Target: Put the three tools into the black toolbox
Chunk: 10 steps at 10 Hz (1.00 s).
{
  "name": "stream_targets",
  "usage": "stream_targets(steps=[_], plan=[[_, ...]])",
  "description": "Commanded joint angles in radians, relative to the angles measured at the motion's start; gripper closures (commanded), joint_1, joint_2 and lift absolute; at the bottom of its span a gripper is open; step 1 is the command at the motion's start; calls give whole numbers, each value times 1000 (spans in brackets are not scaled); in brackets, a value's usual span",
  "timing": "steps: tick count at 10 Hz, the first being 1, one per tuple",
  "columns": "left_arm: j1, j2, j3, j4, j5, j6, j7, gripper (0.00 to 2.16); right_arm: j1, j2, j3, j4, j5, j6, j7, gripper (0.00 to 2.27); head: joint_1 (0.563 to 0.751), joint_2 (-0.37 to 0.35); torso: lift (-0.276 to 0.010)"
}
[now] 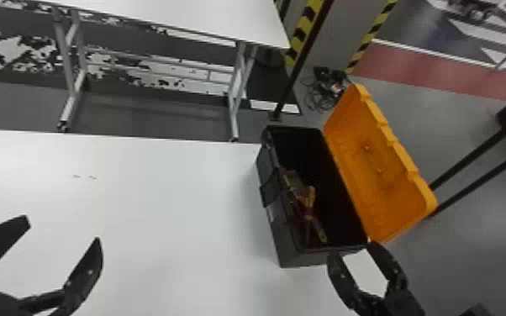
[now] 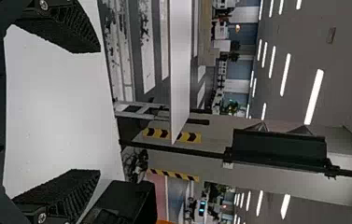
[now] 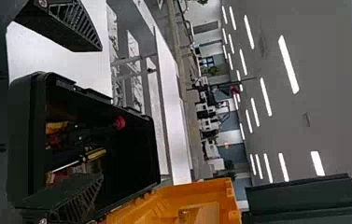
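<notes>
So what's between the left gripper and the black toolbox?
Just bare white tabletop between the left gripper and black toolbox, seen in the head view.

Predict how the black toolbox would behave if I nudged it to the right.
The black toolbox has straight walls that look stiff, so it would probably slide without flexing. Its open orange lid leans out to the right, which might make it somewhat apt to tip that way. The tools lie loose inside and could shift.

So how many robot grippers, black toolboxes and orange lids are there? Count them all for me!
Grippers: 2 (left gripper, right gripper)
Toolboxes: 1 (the black toolbox)
Lids: 1 (the orange lid, swung open)
Total: 4
</notes>
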Motion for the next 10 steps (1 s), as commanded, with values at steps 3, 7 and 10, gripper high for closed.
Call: stream_targets(steps=[3,7,10], plan=[[62,-2,-46,4,-51,-94,87,80,38,2,125,48,47,-115,-88,46,695,-350,-51],[86,-5,-42,59,-28,-140,76,80,61,2,329,34,225,-204,-291,56,695,-292,-51],[112,-11,-11,62,11,-205,53,80,86,-2,320,11,176,-207,-292,73,695,-224,-51]])
